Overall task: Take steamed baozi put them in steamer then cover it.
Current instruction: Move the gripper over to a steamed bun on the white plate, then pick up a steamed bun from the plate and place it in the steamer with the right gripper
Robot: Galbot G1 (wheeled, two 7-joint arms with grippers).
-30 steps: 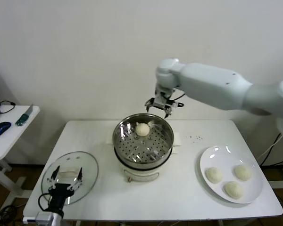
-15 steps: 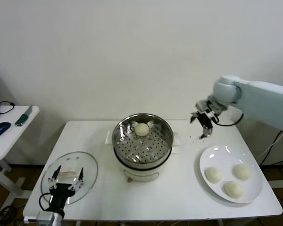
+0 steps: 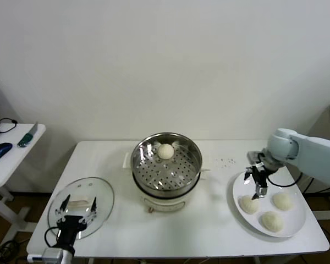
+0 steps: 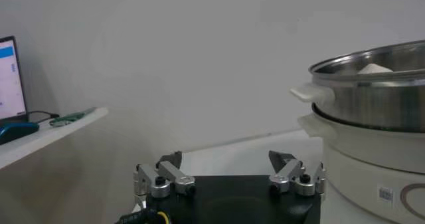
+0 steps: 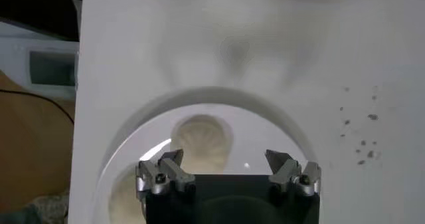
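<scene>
Our right pincer (image 3: 257,182) hangs spread and empty just above the leftmost of 3 baozi (image 3: 249,204) on the white plate (image 3: 242,187). A 4th baozi (image 3: 165,150) sits in the steamer (image 3: 166,163) mid-table (image 3: 209,225). Our left pincer (image 3: 77,208), also spread, hovers over the cover (image 3: 102,195) lying on the table's left.

Plain white wall (image 3: 154,60) is seen behind a white work table (image 3: 209,225). A second white side table (image 3: 5,159) is placed at the left, loaded with a blue mouse (image 3: 1,150), cables and a green-handled tool (image 3: 27,136). Brown floor (image 3: 0,242) is visible below.
</scene>
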